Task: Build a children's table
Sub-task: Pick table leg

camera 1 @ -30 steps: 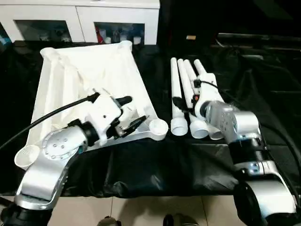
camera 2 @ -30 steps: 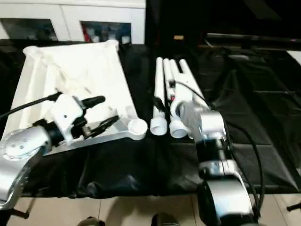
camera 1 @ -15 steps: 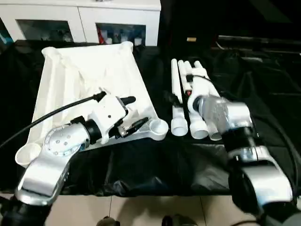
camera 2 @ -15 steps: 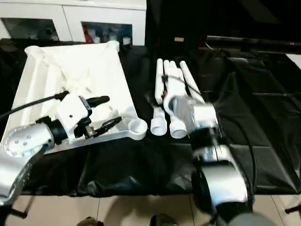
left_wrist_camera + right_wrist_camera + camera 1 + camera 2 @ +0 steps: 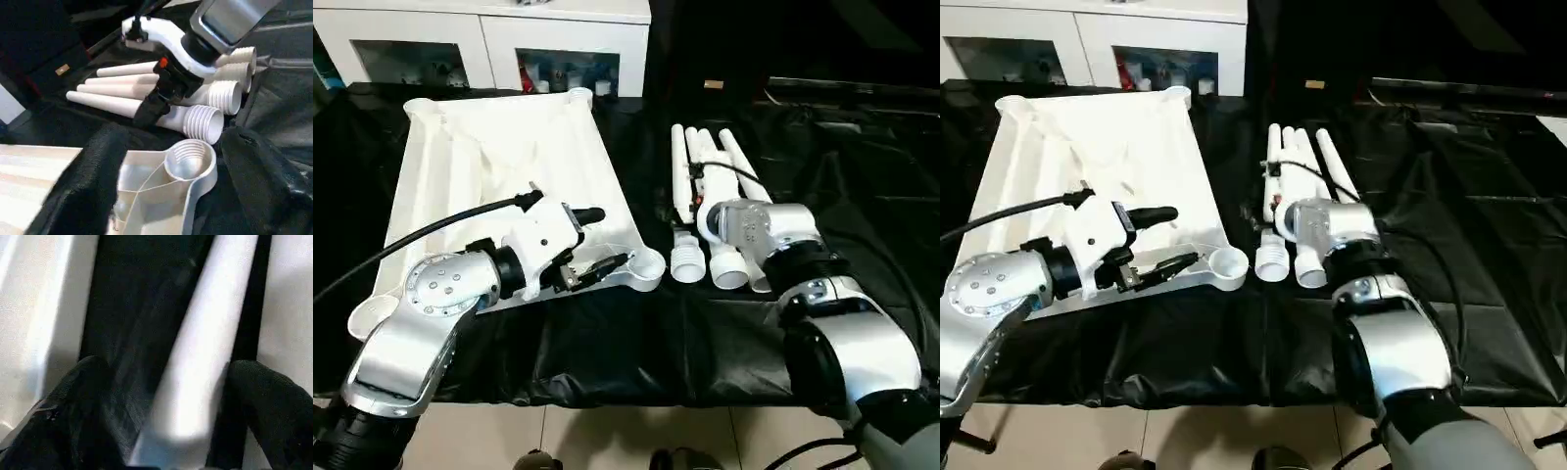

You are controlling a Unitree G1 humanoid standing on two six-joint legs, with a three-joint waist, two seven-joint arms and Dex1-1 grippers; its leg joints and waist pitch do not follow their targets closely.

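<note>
The white tabletop (image 5: 499,157) lies underside up on the left of the black cloth, with a round socket (image 5: 649,262) at its near right corner. My left gripper (image 5: 610,237) hovers open just left of that socket, nothing between its fingers; the left wrist view looks past both fingers (image 5: 88,186) at the socket (image 5: 190,159). Several white legs (image 5: 705,162) lie side by side to the right, threaded ends (image 5: 686,266) toward me. My right gripper (image 5: 168,364) is down on them, open, one finger (image 5: 73,406) on each side of a leg (image 5: 205,357).
A white glass-door cabinet (image 5: 480,39) stands behind the table. The black cloth (image 5: 636,343) hangs over the near table edge, with tiled floor (image 5: 607,441) below. A black cable (image 5: 431,235) arcs from my left wrist over the tabletop.
My right arm has swung left and lowered its gripper onto the legs. My left gripper's fingers stand a little wider and have edged toward the corner socket.
</note>
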